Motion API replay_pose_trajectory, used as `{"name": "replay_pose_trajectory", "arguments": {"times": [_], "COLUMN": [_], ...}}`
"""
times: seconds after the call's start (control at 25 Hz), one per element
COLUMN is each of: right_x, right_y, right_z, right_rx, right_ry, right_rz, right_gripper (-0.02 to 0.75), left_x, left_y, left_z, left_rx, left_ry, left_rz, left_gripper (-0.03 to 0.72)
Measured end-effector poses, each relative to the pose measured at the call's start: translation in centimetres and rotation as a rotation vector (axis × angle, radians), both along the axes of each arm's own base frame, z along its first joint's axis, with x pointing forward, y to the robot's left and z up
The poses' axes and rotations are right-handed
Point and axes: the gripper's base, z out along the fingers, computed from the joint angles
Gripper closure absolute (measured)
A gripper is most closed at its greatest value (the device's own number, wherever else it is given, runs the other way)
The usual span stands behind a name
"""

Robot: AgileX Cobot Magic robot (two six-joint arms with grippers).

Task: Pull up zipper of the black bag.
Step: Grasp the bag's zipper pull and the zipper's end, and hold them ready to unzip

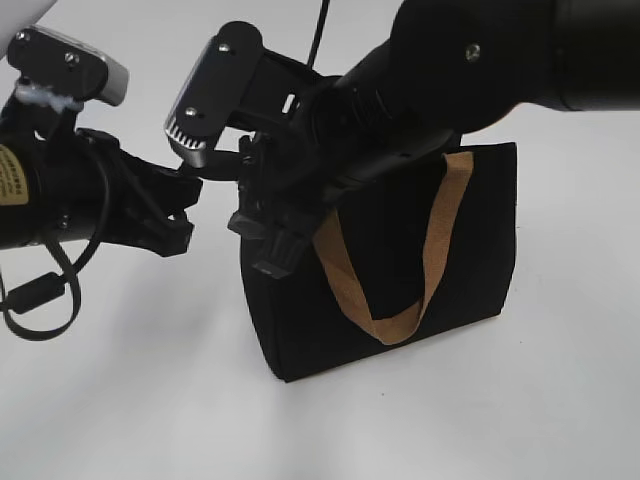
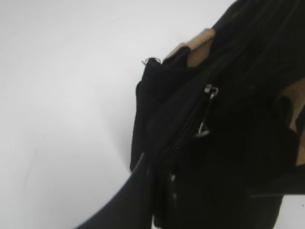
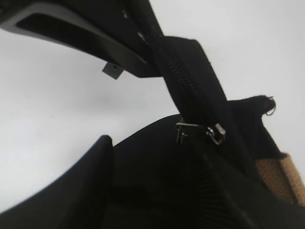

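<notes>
The black bag (image 1: 460, 250) stands upright on the white desk (image 1: 130, 400), boxy and dark, with one tan loop handle (image 1: 400, 300) drooping down its near face. Up top, a tan tab (image 2: 198, 45) sits at the edge beside the zip track. The zipper (image 3: 200, 131) is a small silver slider on the black toothed track, tab dangling, near the bag's frayed corner; in the left wrist view it glints partway along the track (image 2: 209, 93).
</notes>
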Motion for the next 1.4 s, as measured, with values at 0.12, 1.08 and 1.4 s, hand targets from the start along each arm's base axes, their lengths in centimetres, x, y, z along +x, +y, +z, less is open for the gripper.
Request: {"name": "replay_pose_trajectory", "arguments": {"times": [0.12,1.08,1.4], "right_x": [0.1,0.2,-0.5], "right_y": [-0.2,-0.4,-1.0], "right_z": [0.0,-0.1,1.3], "right_rx": [0.013,0.070,0.069], "right_ry": [0.026,0.111,0.113], "right_rz": [-0.032,-0.145,-0.134], "right_gripper": [0.359,0.559,0.559], "left_x": [-0.1,-0.4,-0.8], "left_y": [0.1,0.3,0.7], "left_z": [0.4,1.0,0.2], "left_rx": [-0.008,-0.016,0.049], "left_ry": [-0.012,-0.026,0.066], "left_rz": [0.000,0.001,0.021], "left_gripper": [0.687,0.687,0.687]}}
